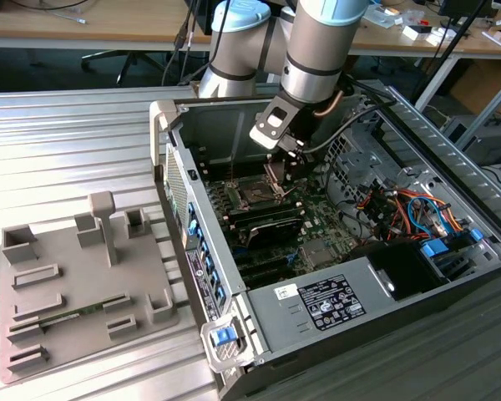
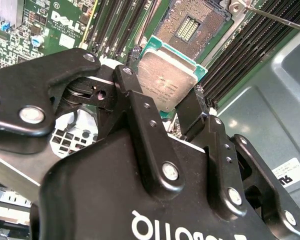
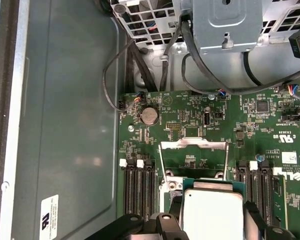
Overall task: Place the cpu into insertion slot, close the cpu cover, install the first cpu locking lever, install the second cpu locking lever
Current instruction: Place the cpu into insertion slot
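The cpu [image 2: 166, 82] was a small flat square. Its silvery metal top, a little dulled and scuffed, faced the second wrist view, with a thin green edge showing round it. The tool [image 2: 165, 89] was clenched on it, one black finger [image 2: 132, 97] pressed to one side and the other to the opposite side. In the first wrist view I saw the same plate [image 3: 212, 214] caught between the two fingers [image 3: 252, 216].

The chip was not seated. It hung above the green motherboard [image 3: 190, 112], close to the insertion slot [image 2: 196, 24], whose gold contact field lay open and uncovered just beyond the chip's far edge. The cpu cover [image 3: 192, 145], a thin silvery frame with an open middle, stood raised just past the chip in the first wrist view. Rows of black memory slots [image 2: 240, 55] ran along both sides of the slot.

In the exterior view the arm [image 1: 317, 50] came down from the far side into the open computer case [image 1: 317, 309], wrist pointed almost straight down, with the tool [image 1: 277, 171] low over the board near the case's far wall. The case lay on a ribbed metal table [image 1: 67, 142], and a grey fixture tray [image 1: 75, 284] sat beside it on the exterior view's left.
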Available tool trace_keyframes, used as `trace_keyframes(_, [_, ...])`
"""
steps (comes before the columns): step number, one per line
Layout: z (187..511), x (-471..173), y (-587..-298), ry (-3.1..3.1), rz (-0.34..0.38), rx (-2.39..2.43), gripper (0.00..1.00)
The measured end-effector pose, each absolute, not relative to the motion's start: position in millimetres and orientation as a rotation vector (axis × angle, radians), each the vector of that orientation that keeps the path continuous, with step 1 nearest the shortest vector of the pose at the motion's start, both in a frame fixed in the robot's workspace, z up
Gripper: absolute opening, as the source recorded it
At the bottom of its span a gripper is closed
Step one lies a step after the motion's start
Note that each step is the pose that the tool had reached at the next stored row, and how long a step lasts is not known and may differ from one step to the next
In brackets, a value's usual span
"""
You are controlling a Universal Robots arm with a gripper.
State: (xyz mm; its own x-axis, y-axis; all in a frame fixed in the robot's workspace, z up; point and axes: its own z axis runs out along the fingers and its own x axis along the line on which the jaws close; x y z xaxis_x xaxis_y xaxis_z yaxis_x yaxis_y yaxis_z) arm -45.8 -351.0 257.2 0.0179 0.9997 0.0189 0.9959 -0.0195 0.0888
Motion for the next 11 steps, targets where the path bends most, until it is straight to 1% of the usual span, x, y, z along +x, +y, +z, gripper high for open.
trace_keyframes(11, [255.0,-47.2,-351.0,2.164,0.117,2.205,0.55])
